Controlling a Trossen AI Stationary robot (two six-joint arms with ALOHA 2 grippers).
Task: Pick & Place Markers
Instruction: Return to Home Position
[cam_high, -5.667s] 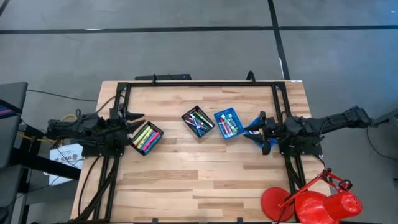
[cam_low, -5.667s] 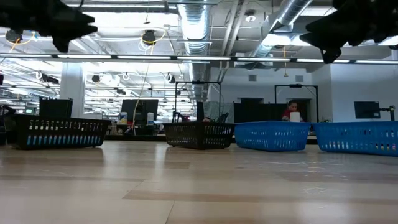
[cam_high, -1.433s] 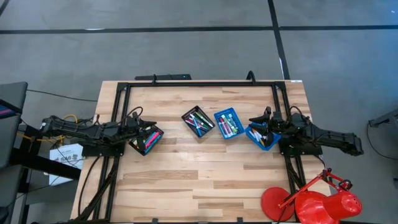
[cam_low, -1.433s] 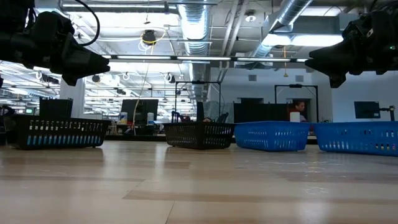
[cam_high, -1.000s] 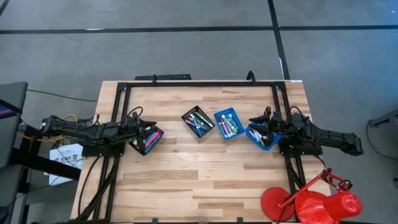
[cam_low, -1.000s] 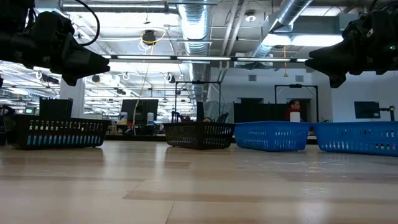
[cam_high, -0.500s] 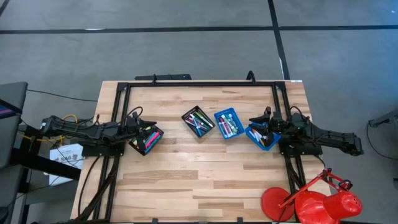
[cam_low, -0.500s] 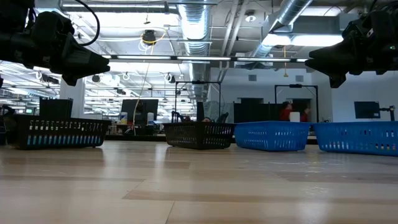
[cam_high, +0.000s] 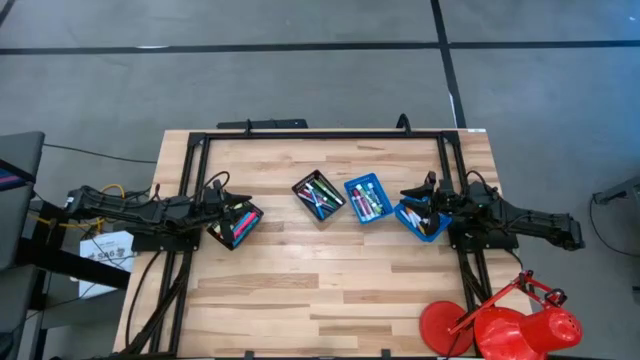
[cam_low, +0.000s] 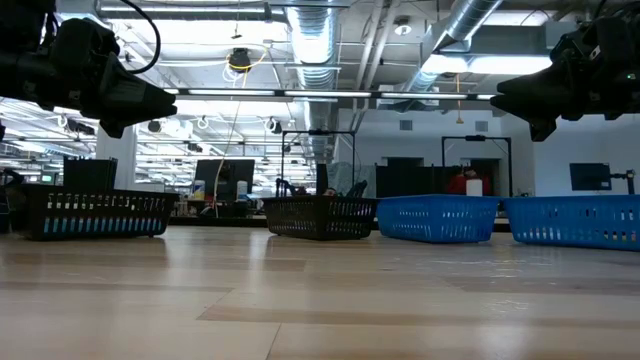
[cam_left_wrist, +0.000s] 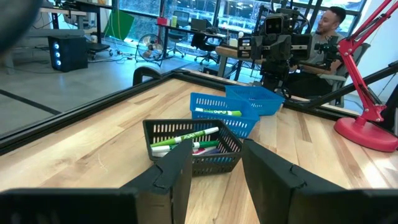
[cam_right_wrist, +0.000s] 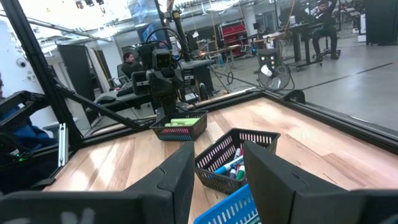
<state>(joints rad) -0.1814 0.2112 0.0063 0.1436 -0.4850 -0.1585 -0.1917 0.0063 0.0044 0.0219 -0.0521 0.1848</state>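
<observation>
1. Left gripper (cam_left_wrist: 216, 152): two dark fingers parted, holding nothing. It sits at the left side of the light wooden table (cam_high: 330, 280), over the outer black mesh tray (cam_high: 240, 225).
2. Mid-table: centre black mesh tray (cam_left_wrist: 193, 152) and centre blue mesh tray (cam_left_wrist: 221, 119), side by side, with coloured capped markers (cam_left_wrist: 186, 138) lying inside.
3. Farthest: outer blue mesh tray (cam_left_wrist: 256, 99) beneath the right gripper (cam_right_wrist: 217, 149), fingers likewise parted and empty.

Judged reason: every visible marker is binned, so both arms park at the sides.
</observation>
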